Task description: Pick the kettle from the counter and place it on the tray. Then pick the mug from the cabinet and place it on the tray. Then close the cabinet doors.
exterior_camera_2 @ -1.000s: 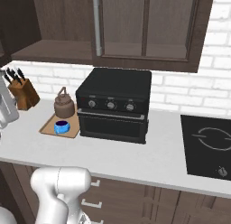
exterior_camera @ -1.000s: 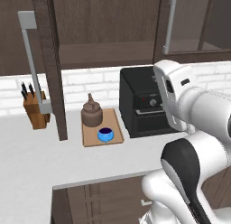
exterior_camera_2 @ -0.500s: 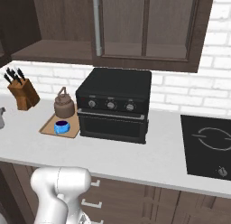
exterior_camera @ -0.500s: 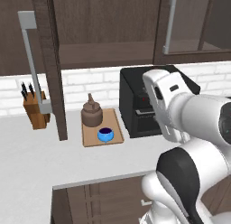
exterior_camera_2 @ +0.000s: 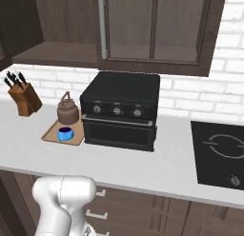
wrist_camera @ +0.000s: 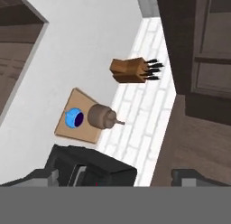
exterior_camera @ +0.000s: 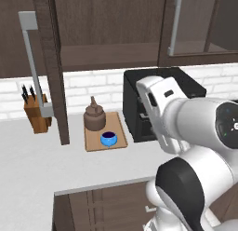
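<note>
While the kettle (exterior_camera: 95, 118) and the mug (exterior_camera: 108, 139) both sit on the tray (exterior_camera: 120, 133), you see the cabinet door (exterior_camera: 52, 67) at the left standing open, edge-on over the counter (exterior_camera: 32, 160). The mug is at the tray's near side, the kettle just behind it. The knife block (exterior_camera: 36, 111) stands farther left; the black oven (exterior_camera_2: 121, 109) is just right of the tray. Your gripper (wrist_camera: 113, 177) has its fingers spread wide, empty.

Rendered home kitchen: pale bench (exterior_camera_2: 143, 168) over dark wood fronts, white brick backsplash (exterior_camera_2: 190, 94), dark wall cabinet (exterior_camera: 107, 34) above, black countertop oven (exterior_camera_2: 121, 111), knife block (exterior_camera_2: 24, 98) far left, cooktop (exterior_camera_2: 224, 154) right.
</note>
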You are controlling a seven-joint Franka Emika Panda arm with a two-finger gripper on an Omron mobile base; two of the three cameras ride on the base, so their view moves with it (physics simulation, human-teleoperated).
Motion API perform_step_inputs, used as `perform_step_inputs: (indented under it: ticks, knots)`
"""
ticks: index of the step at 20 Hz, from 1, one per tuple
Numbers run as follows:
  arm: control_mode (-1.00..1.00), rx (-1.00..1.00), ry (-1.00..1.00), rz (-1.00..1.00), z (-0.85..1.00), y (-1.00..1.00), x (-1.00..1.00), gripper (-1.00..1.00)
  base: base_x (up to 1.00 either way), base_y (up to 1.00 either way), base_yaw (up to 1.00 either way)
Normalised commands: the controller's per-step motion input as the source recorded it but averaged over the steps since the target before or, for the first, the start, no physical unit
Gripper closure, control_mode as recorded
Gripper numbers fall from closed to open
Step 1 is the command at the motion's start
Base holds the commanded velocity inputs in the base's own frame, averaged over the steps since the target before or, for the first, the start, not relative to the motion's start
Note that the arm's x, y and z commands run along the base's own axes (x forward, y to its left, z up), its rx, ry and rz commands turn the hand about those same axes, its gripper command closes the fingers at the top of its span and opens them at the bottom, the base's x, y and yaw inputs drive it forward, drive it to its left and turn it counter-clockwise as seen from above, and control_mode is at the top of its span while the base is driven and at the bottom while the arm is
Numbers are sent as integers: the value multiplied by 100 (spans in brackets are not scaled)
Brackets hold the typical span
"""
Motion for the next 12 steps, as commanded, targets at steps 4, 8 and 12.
perform_step_inputs:
  ticks: [4, 8, 12]
  knots:
    - [-100, 4, 6, 11, -4, 14, -22, -100, 0, 0, 0]
    - [-100, 5, 1, 14, -3, 8, -26, -100, 0, 0, 0]
    - [-100, 16, 0, 3, 0, 22, -30, -100, 0, 0, 0]
